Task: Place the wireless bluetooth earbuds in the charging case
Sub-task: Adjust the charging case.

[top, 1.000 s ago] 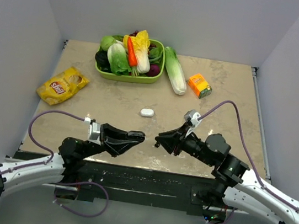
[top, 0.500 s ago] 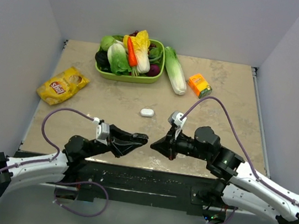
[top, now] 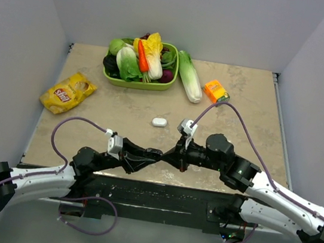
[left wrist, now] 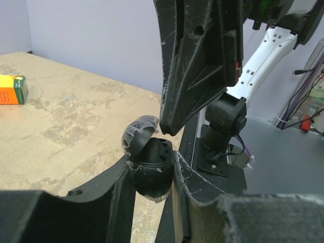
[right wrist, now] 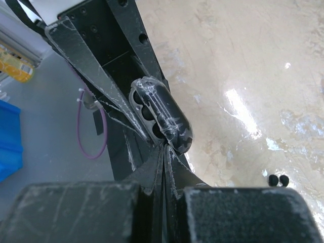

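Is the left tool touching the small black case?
Touching. In the left wrist view, the left tool clamps the black case from both sides, with no gap showing.

— How does the left arm (top: pixel 39 178) lie?
— Low, stretched forward and toward its right. The left gripper (top: pixel 149 154) clamps the black charging case (left wrist: pixel 152 177) by its sides, one finger on either flank, with the case's lid tipped open.
— And the right arm (top: pixel 272 194)?
— Stretched to its left toward the case, elbow raised and wrist pitched down. The right gripper (top: pixel 169 156) points at the case from the right. Its fingers (left wrist: pixel 192 66) are pressed together with only a hairline slit between them, and the tips touch the rim of the case's open lid.
— Anything pinched in that slit?
— Too tight to tell.
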You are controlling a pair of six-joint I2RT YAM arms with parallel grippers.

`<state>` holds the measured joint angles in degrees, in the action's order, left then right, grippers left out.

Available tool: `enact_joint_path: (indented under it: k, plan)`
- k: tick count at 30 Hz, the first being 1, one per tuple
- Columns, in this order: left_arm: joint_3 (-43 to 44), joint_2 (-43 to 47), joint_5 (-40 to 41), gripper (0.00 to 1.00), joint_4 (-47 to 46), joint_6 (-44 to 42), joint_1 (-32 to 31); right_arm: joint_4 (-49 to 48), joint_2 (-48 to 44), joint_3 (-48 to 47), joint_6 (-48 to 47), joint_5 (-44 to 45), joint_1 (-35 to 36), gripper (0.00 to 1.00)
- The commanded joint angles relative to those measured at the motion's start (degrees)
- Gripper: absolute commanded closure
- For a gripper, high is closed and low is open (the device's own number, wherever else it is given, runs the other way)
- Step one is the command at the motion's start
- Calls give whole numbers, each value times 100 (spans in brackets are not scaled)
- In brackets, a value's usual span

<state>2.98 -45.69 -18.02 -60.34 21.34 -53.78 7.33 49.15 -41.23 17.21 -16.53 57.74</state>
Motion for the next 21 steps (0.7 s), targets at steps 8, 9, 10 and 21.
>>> enact_joint_path:
  k: [8, 9, 10, 21]
  plan:
    - [185, -212, -228, 100, -453, -297, -299, -4, 130, -377, -78, 185, 18, 100]
    - [176, -212, -237, 100, -470, -306, -309, -13, 113, -385, -78, 212, 18, 100]
    - [159, -212, -228, 100, -505, -315, -335, 5, 95, -394, -52, 256, 18, 100]
    - [150, 227, 44, 100, -523, -332, -335, 655, -1047, -614, -333, 1474, -17, 65]
